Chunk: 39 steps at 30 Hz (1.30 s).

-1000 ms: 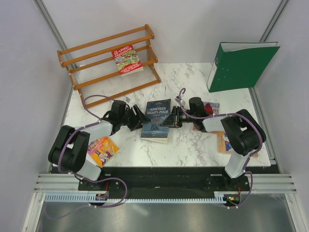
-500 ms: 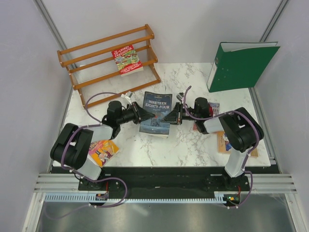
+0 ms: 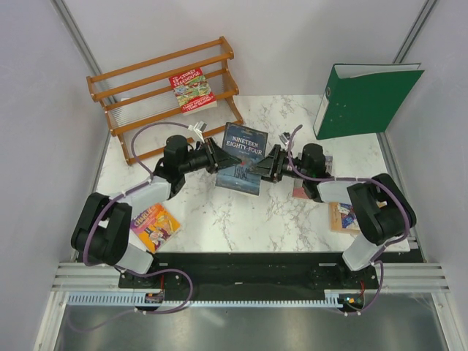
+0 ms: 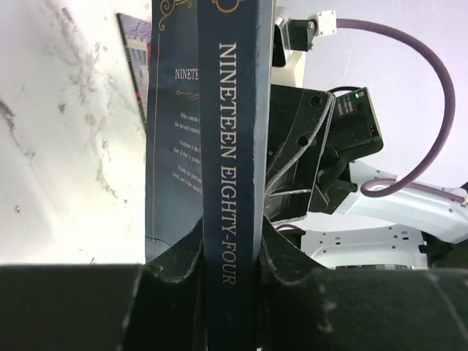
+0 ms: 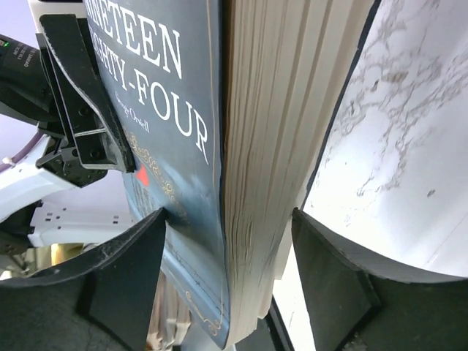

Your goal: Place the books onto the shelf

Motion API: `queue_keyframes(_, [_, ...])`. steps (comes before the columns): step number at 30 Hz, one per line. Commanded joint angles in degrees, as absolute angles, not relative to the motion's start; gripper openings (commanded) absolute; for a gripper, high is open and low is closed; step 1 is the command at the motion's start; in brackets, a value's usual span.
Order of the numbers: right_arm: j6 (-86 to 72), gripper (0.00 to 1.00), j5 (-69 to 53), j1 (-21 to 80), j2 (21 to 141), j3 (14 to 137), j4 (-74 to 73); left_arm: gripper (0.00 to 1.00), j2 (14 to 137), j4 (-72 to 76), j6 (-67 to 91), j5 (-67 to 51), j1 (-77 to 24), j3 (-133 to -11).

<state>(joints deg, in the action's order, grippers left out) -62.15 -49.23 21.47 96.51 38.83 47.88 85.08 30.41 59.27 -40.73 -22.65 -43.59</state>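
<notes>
White marble-patterned table point(image 3: 248, 219) boxed in by pale grey walls, as I see it from the overhead camera. The shelf point(image 3: 146, 64), an orange-brown slatted rack, stands at the far left with a red book point(image 3: 192, 91) leaning on its middle tier. A green ring binder point(image 3: 362, 102) stands at the far right against the wall.

At the centre, between the two arms, the dark blue book point(image 3: 243, 157) is tipped up with its cover toward the overhead view. The left gripper point(image 3: 218, 158) is clamped on its spine, both fingers pressed flat against the covers. The right gripper point(image 3: 265, 167) straddles the page edge with its jaws spread wide, a gap showing on the page side, so it grips nothing.

A yellow-purple book point(image 3: 154, 225) lies near left, beside the left arm. An orange-brown book point(image 3: 342, 216) lies near right, partly under the right arm, and a pink-maroon book point(image 3: 301, 191) peeks out beside that arm's wrist.
</notes>
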Motion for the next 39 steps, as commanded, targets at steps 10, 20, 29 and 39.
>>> queue_keyframes(10, [-70.6, 0.82, -41.8, 21.3, 98.1, 32.9, 68.3, 0.02, 84.0, 46.0, 67.1, -51.7, -23.6, -45.5])
queue_keyframes(20, [-86.7, 0.98, -42.3, 21.4, 111.4, 31.3, 100.6, 0.02, 87.6, 50.0, 69.2, -54.8, -23.5, -42.1])
queue_keyframes(29, [-85.8, 0.76, -42.6, 21.3, 107.4, 31.6, 99.8, 0.02, 87.9, 37.2, 60.1, -52.5, -23.4, -40.8])
queue_keyframes(39, [-85.1, 0.01, -43.4, 21.4, 104.9, 32.5, 97.6, 0.02, 90.0, 23.9, 51.5, -49.7, -23.2, -42.8])
